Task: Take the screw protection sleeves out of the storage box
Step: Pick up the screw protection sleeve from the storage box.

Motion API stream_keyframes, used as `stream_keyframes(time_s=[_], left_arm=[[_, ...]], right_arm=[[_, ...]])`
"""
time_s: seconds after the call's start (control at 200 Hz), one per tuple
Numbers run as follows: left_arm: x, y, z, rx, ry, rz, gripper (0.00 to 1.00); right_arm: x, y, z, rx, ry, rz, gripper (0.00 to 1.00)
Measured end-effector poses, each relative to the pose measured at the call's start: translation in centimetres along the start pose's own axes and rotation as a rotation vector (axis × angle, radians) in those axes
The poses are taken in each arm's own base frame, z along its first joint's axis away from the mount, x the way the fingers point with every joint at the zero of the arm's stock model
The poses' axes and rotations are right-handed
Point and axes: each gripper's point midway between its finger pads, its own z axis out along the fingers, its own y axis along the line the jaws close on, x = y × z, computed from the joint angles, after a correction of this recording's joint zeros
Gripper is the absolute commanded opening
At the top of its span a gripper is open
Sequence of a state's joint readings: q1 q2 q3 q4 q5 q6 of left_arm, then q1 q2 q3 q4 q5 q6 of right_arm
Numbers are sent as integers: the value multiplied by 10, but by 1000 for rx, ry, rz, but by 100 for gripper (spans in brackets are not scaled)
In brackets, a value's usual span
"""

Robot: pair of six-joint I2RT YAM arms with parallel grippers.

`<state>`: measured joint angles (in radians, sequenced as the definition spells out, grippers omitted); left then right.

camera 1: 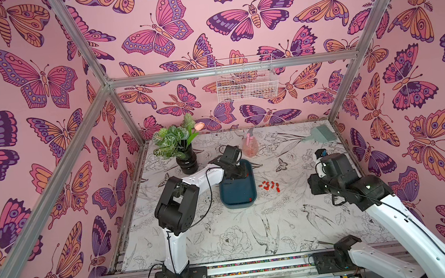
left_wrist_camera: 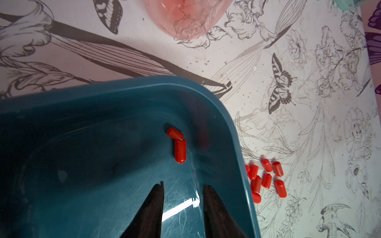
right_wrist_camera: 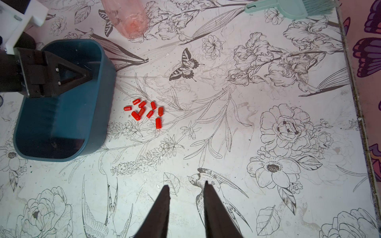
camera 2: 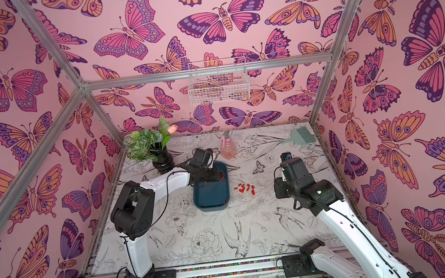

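Observation:
The dark teal storage box (camera 1: pixel 236 197) (camera 2: pixel 208 200) sits mid-table. Two red screw protection sleeves (left_wrist_camera: pixel 178 144) lie touching on its floor near a rounded corner. A third sleeve (camera 1: pixel 250 198) lies at the box's near right corner. Several more sleeves (camera 1: pixel 270 185) (right_wrist_camera: pixel 144 111) are bunched on the table just right of the box. My left gripper (left_wrist_camera: pixel 183 185) (right_wrist_camera: pixel 61 76) hangs inside the box, open, with nothing between its fingers and the two sleeves just ahead of the tips. My right gripper (right_wrist_camera: pixel 186 184) is open over bare table, well to the right of the pile.
A pink spray bottle (camera 1: pixel 249 144) stands just behind the box. A black vase with a plant (camera 1: pixel 187 160) is at the back left. A mint brush (camera 1: pixel 320 133) lies at the back right. A white wire basket (camera 1: pixel 246 82) hangs on the back wall.

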<state>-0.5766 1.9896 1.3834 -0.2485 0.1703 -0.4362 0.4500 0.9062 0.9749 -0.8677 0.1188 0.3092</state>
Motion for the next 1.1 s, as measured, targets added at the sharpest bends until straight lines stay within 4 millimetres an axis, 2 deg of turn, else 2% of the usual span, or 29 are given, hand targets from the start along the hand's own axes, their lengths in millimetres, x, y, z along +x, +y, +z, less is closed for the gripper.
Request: stream_keyframes(time_s=[0.285,0.641,1.097], left_arm=[[-2,0,13,-25,12,26,34],[10,5,27,-48,44,37,34],[9,7,36,-56,56,35,34]], right_arm=[[0,0,1,1,5,-1,32],[2,0,5,4,16,-2,32],[5,2,9,-2,35,-4,32]])
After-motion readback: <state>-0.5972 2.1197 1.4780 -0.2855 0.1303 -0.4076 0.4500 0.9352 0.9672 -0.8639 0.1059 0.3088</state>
